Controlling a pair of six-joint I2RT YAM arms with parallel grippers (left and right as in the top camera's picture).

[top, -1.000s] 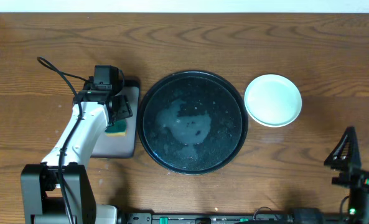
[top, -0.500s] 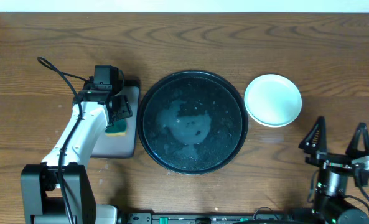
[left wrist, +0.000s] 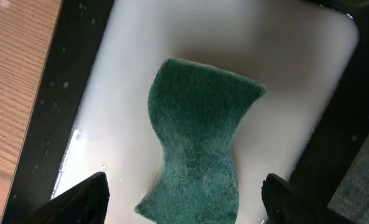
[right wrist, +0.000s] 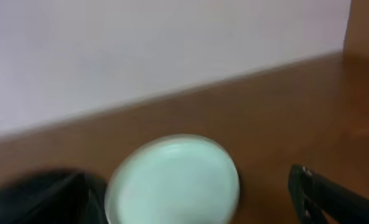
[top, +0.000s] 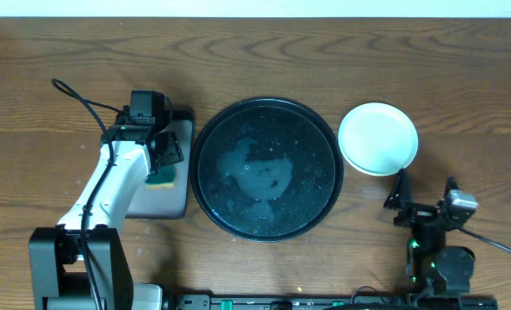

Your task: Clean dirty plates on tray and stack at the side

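The large round black tray (top: pixel 324 138) sits mid-table, wet, with no plate on it. A pale mint-green plate (top: pixel 377 138) rests on the wood to its right; I cannot tell if other plates lie beneath it. It shows blurred in the right wrist view (right wrist: pixel 172 180). My right gripper (top: pixel 424 196) is open and empty, just below and right of the plate, and it also shows in the right wrist view (right wrist: pixel 190 208). My left gripper (top: pixel 162 155) is open above a green sponge (left wrist: pixel 200 143), not touching it, and it also shows in the left wrist view (left wrist: pixel 184 190).
The sponge lies in a small rectangular black tray (top: pixel 156 200) with a whitish inside (left wrist: pixel 122 81), left of the round tray. A black cable (top: pixel 78 96) loops at the far left. A pale wall (right wrist: pixel 140 50) runs behind the table's far edge.
My right arm has come in from the bottom right corner, moving left and up toward the plate. The left arm, sponge, tray and plate have not moved.
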